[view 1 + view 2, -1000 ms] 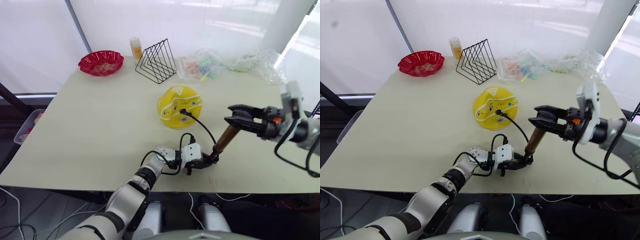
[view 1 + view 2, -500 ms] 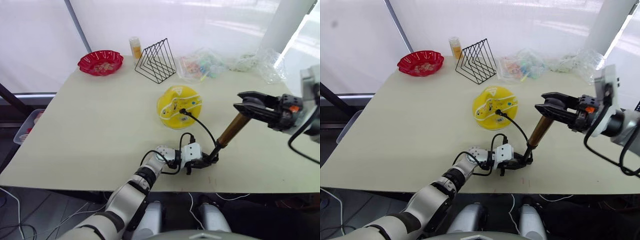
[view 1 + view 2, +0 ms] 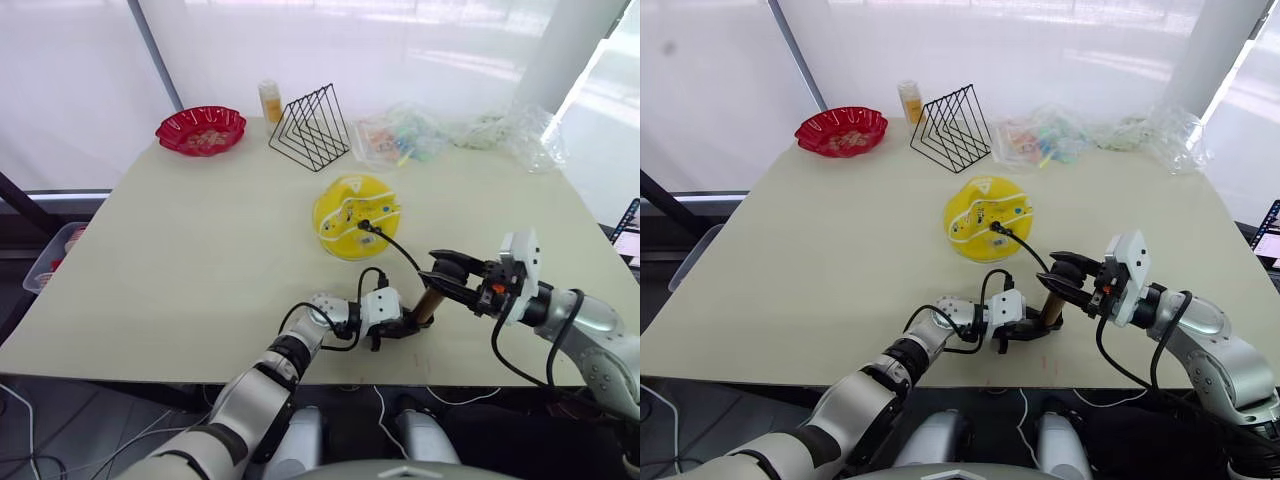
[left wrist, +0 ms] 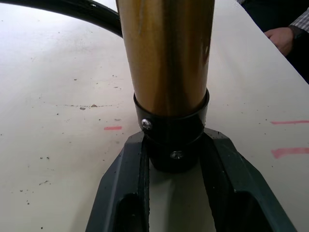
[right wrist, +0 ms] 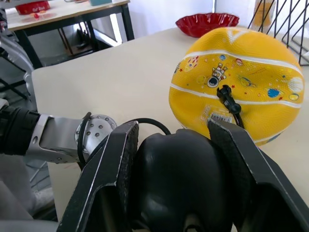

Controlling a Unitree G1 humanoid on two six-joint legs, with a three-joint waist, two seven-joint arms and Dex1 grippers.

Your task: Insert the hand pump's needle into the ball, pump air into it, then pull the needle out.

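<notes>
Brass-gold cylindrical hand pump [image 3: 428, 300] is being pinched at its base by the left tool [image 3: 408, 322], its black knob by the right tool [image 3: 447, 277].

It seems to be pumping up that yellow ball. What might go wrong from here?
Two risks, I think. The left gripper pinches only the black base cap of the hand pump, so a hard push from the right gripper on the knob could tip it or make it slip. The hose arches freely to the ball, which rests loose on the table; a tug might drag out the needle.
</notes>
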